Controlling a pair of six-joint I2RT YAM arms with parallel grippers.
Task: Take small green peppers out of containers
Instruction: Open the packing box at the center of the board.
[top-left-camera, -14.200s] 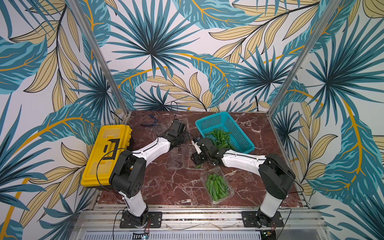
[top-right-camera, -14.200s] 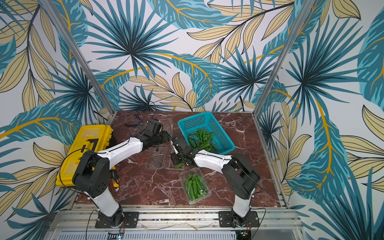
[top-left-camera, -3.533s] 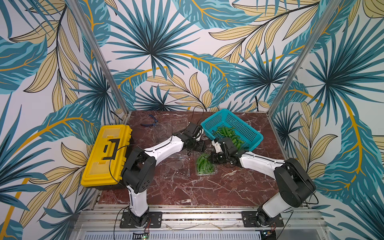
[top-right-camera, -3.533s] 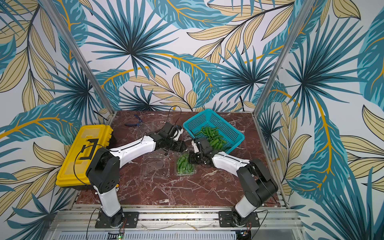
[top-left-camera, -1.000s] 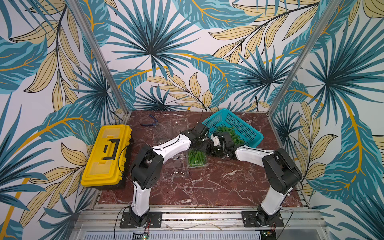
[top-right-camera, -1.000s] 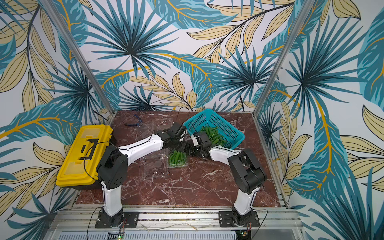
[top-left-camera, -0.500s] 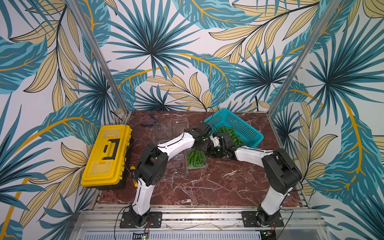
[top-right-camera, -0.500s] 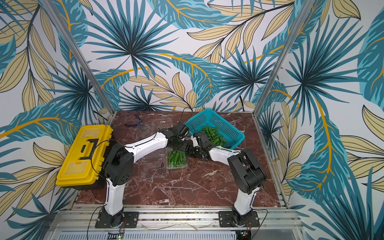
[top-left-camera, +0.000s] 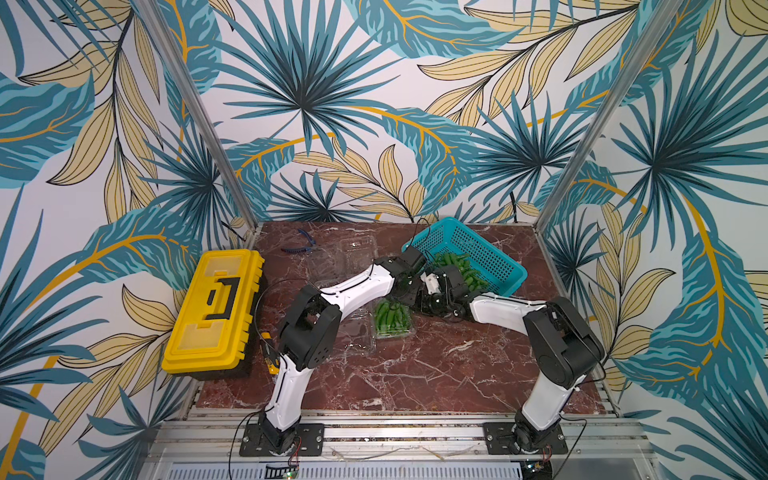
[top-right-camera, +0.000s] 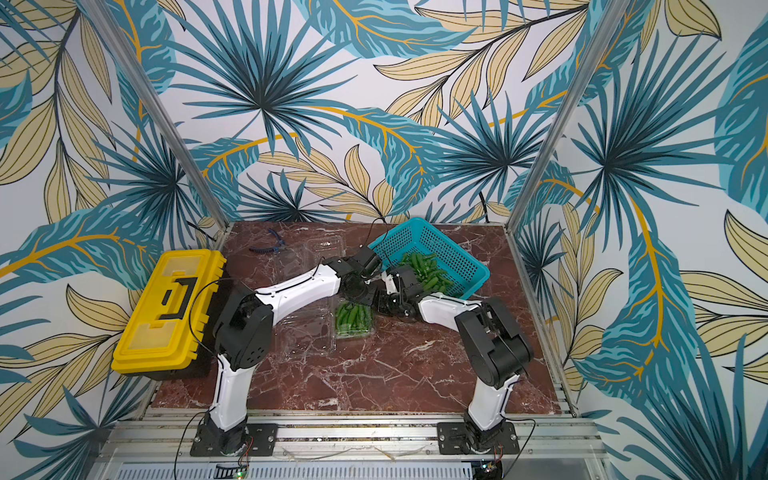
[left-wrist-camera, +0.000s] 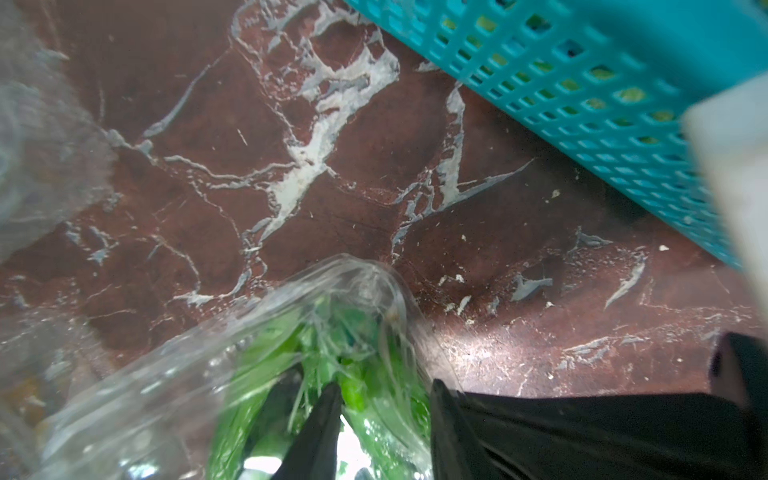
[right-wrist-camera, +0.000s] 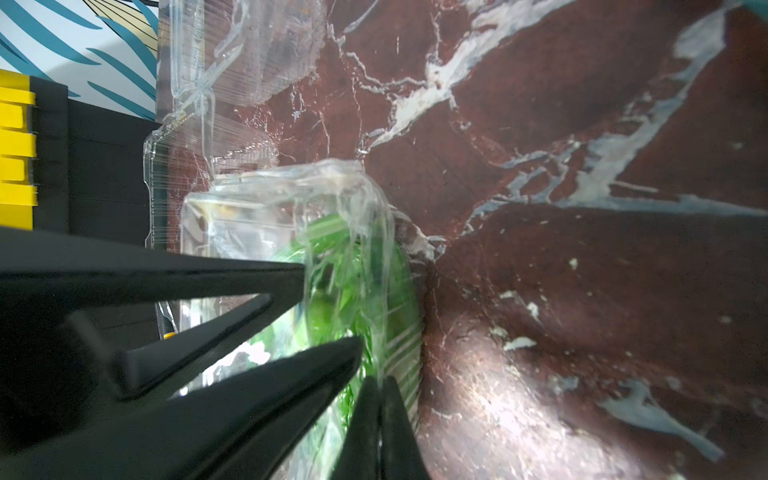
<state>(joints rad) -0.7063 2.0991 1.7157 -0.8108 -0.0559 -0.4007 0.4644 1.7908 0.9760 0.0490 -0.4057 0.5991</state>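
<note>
On the red-brown marble table (top-left-camera: 436, 365), the biggest thing is the yellow toolbox (top-left-camera: 212, 307); it stands at the left edge, well apart from the work. At the back right is the teal basket (top-left-camera: 490, 255), and a heap of loose peppers (top-left-camera: 457, 266) lies inside it. Both arms reach to the middle of the table and meet just in front of the basket. There are three clear containers. One empty container (top-left-camera: 353, 251) lies near the back edge, and an open empty one (top-left-camera: 353, 330) lies just beside the full container (top-left-camera: 392, 328), which sits near the front-left corner of the basket. The packed peppers (top-left-camera: 390, 316) fill it, side by side. The left gripper (left-wrist-camera: 384, 386) is partly open – its fingers (left-wrist-camera: 320, 428) stand one on each side of the end of the full container, with a gap between them. The right gripper (right-wrist-camera: 378, 386) is closed tight and pinches the thin plastic rim of the same container. Small blue-handled pliers (top-left-camera: 299, 245) lie near the back edge.
</note>
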